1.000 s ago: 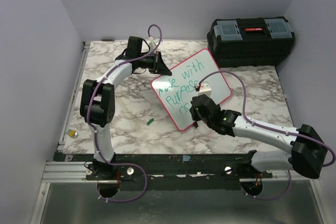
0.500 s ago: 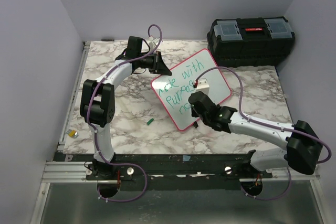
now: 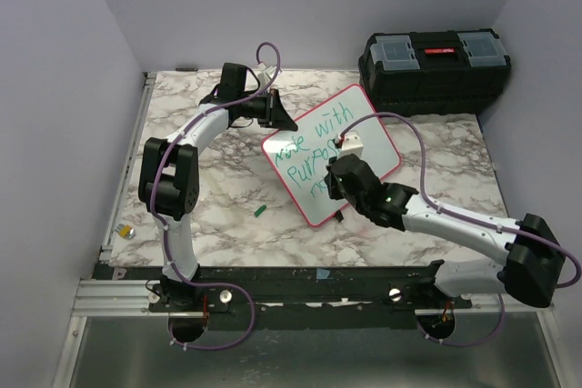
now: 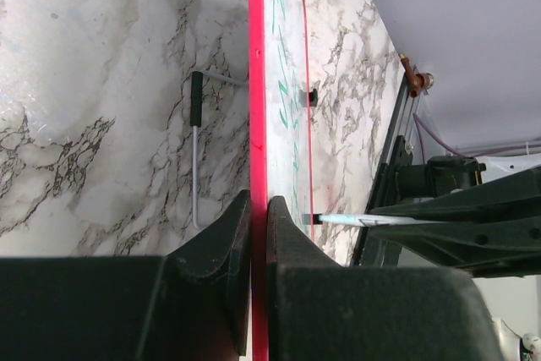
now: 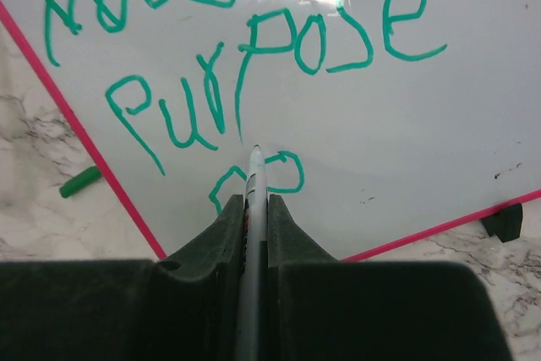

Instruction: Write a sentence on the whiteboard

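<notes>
My left jaws pinched the whiteboard [image 4: 279, 57] by its red edge; my right jaws gripped the pen [image 5: 255, 177], its tip just off the board ahead. I judged light, even pressure best for each stroke.

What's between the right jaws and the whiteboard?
A marker, clamped in the jaws of the right gripper, its tip at the green writing on the whiteboard. The right wrist view shows it.

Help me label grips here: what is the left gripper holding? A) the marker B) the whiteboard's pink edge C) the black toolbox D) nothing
B: in the left wrist view the left gripper pinches the pink frame of the whiteboard; the marker sits in the right gripper.
</notes>
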